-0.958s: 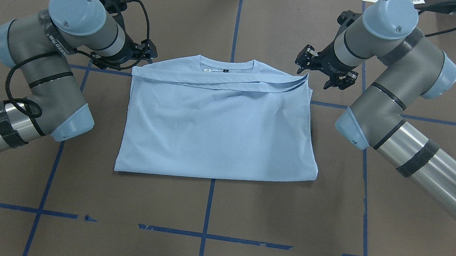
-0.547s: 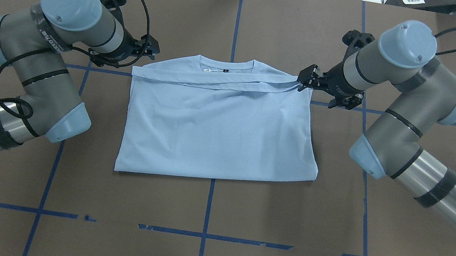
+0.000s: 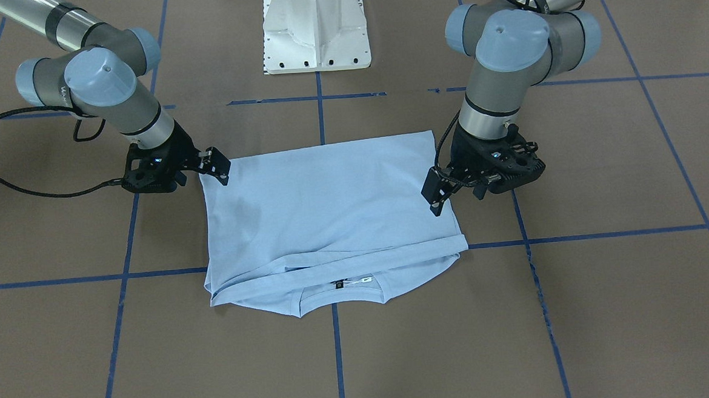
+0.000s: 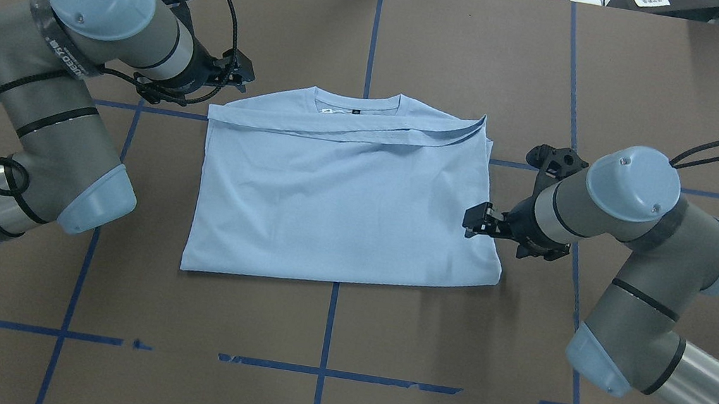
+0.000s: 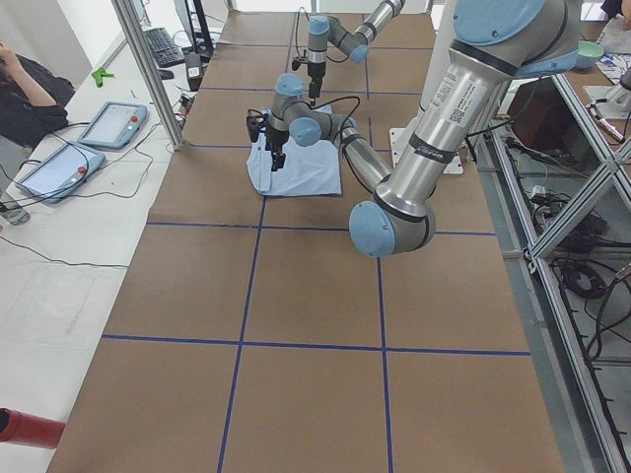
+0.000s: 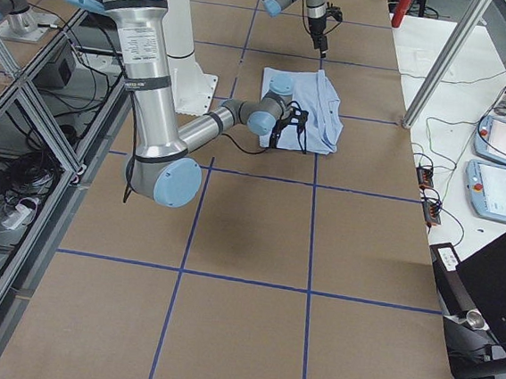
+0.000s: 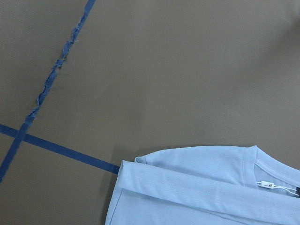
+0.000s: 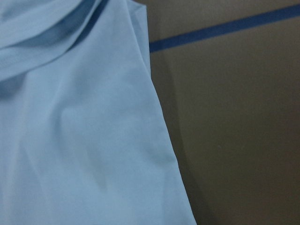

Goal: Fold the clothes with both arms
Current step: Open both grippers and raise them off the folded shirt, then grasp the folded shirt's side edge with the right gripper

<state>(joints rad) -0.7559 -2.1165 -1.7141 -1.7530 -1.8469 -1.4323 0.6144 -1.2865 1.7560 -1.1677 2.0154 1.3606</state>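
Note:
The light blue T-shirt (image 4: pixel 343 214) lies flat on the brown table, folded over on itself, with its round collar and dark neck label (image 3: pixel 338 283) on the side away from the robot. My left gripper (image 4: pixel 213 86) hovers open just off the shirt's far left corner (image 7: pixel 140 164), touching nothing. At the shirt's right edge (image 8: pixel 159 117), about halfway along, my right gripper (image 4: pixel 498 236) is also open, with no cloth between its fingers. In the front-facing view the left gripper (image 3: pixel 458 195) is on the right and the right gripper (image 3: pixel 198 174) on the left.
Blue tape lines (image 4: pixel 322 367) divide the brown table cover. The white pedestal base (image 3: pixel 315 31) stands behind the shirt. Along the operators' side are metal posts (image 5: pixel 148 69), tablets (image 5: pixel 104 123), a seated person (image 5: pixel 30 94) and a laptop (image 6: pixel 494 293).
My right gripper has swung from the shirt's far right corner back along the right edge toward the robot. The left arm rose slightly. The shirt has not moved.

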